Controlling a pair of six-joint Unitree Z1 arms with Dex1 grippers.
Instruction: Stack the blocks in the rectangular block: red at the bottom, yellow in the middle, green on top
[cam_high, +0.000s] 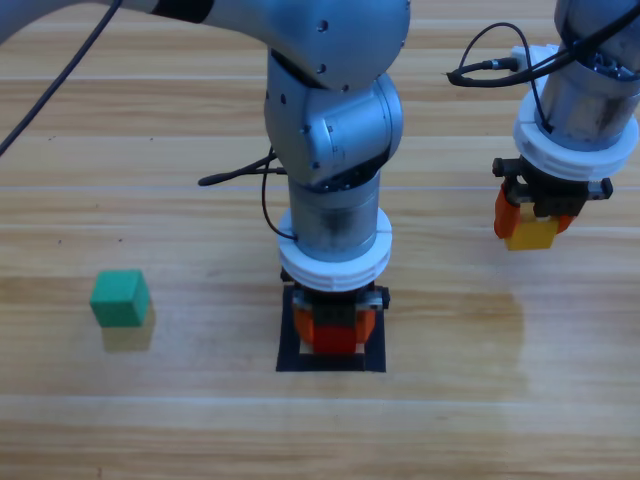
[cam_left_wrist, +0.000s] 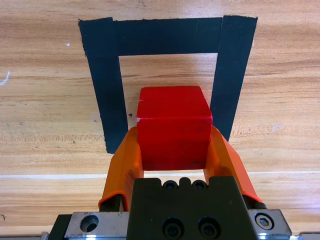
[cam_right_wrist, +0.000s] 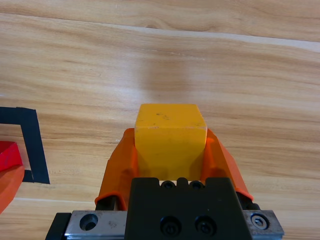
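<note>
From my station I see a wooden worktop (cam_high: 180, 420) of pale planks, the grain and board seams running across the high view. Flat on it near the middle lies the rectangular block (cam_high: 331, 366), a nearly square outline of black tape with bare wood showing inside. In my left wrist view its far strip and both side strips (cam_left_wrist: 170, 36) show clearly on the wood. Well apart from it, toward the left side of the worktop, the green cube (cam_high: 120, 298) sits directly on the boards, casting a small shadow just below itself.
</note>
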